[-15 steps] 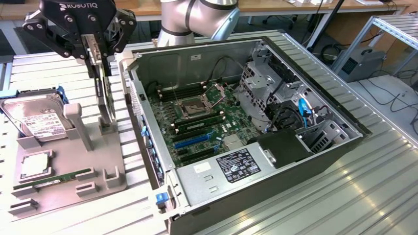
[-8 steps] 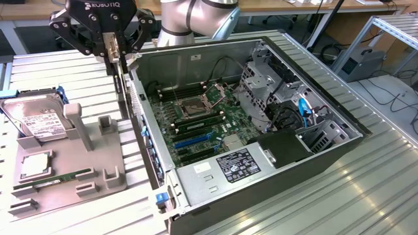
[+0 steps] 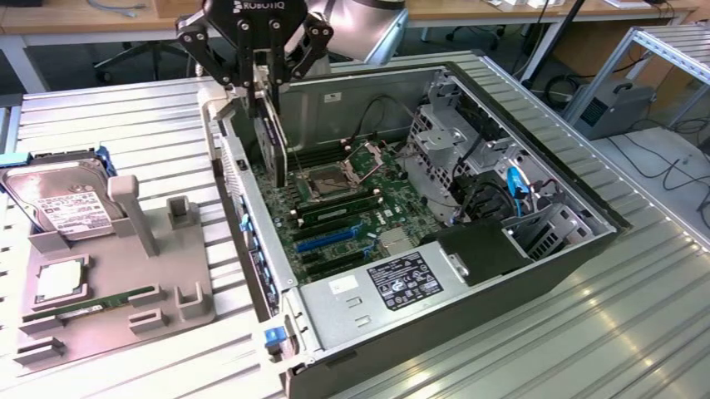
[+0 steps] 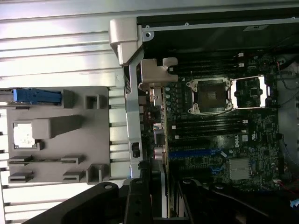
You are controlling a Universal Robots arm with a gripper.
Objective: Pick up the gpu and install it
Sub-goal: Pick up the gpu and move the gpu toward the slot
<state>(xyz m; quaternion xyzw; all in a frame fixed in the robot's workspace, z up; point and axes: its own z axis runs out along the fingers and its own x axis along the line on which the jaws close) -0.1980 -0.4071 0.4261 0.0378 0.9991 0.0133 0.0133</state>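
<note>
One card in play: the gpu (image 3: pixel 274 145) hangs upright, edge-down, pinched near its top between the jaws, at the open computer case (image 3: pixel 577 241) and just beside its rear wall (image 3: pixel 231 170). Its lower edge sits above the motherboard (image 3: pixel 355 195), near the processor socket (image 3: pixel 332 176) and apart from the long blue slot (image 3: pixel 328 238). Judgement: doing this well means keeping the card plumb, edge parallel to the slot, bracket end toward the rear wall. Slow travel should keep it from catching the wall or the cables (image 3: pixel 488 193).

Place: lab | signs: desks (image 3: pixel 89 18), office chair (image 3: pixel 142 51), floor cables (image 3: pixel 663 166)
</note>
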